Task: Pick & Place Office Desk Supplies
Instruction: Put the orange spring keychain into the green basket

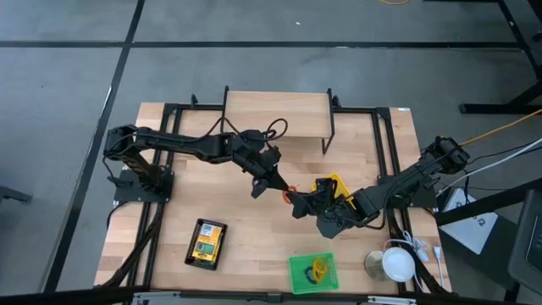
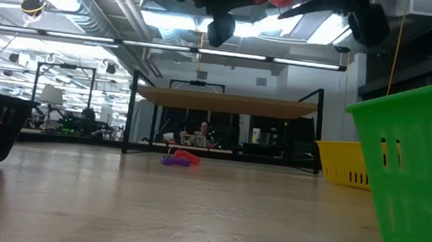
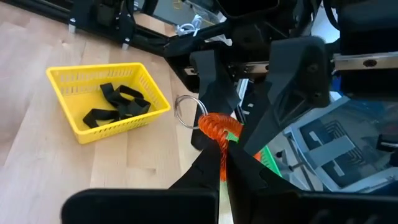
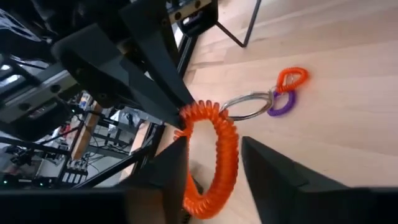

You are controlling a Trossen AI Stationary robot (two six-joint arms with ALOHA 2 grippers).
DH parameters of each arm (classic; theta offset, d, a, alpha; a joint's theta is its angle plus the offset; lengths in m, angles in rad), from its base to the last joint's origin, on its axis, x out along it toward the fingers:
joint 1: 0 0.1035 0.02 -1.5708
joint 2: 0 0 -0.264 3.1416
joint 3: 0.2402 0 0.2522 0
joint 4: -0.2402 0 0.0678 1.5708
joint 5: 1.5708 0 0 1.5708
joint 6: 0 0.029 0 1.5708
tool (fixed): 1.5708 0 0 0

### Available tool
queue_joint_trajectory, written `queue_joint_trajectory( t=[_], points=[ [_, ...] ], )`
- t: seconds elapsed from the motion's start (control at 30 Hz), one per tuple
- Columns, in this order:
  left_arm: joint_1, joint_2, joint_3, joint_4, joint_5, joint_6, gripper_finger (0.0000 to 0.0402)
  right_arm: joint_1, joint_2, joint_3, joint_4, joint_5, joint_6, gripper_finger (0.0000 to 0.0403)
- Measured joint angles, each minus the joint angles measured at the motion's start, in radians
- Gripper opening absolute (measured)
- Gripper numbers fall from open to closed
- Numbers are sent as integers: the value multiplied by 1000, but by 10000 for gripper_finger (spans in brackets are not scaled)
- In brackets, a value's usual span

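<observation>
Your left gripper (image 3: 222, 163) is clamped on the orange coil ring (image 4: 214, 158), held in the air above mid-table.
Your right gripper (image 4: 214, 163) meets it there, fingers apart on either side of the coil. A metal key ring (image 4: 247, 104) hangs from it. Beyond, the yellow bin (image 3: 68, 112) holds black clips (image 3: 118, 102); two more rings (image 4: 287, 91) lie on the table (image 4: 348, 74).

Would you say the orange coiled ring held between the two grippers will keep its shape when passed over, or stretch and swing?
The orange coil ring looks like a springy plastic spiral, so it will probably stretch and sag rather than stay stiff. The metal key ring hanging off it may swing. It seems light, pinched by the left gripper alone.
</observation>
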Motion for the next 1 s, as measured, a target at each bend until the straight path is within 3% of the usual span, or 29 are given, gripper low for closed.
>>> queue_joint_trajectory(
  t=[0.3,0.53,0.6,0.77,1.0],
  points=[
    [16,0,0,-42,-1,38,6,-18,0,0,7,-58,-27,19],
    [98,0,0,-107,0,110,32,-18,1,0,7,-61,-27,30],
    [120,0,0,-129,20,134,53,-18,1,0,7,-62,-27,20],
    [154,0,0,-89,177,97,125,-17,1,0,7,-61,-27,15],
    [160,0,0,-96,183,128,199,-28,1,0,6,-132,-47,15]
  ],
)
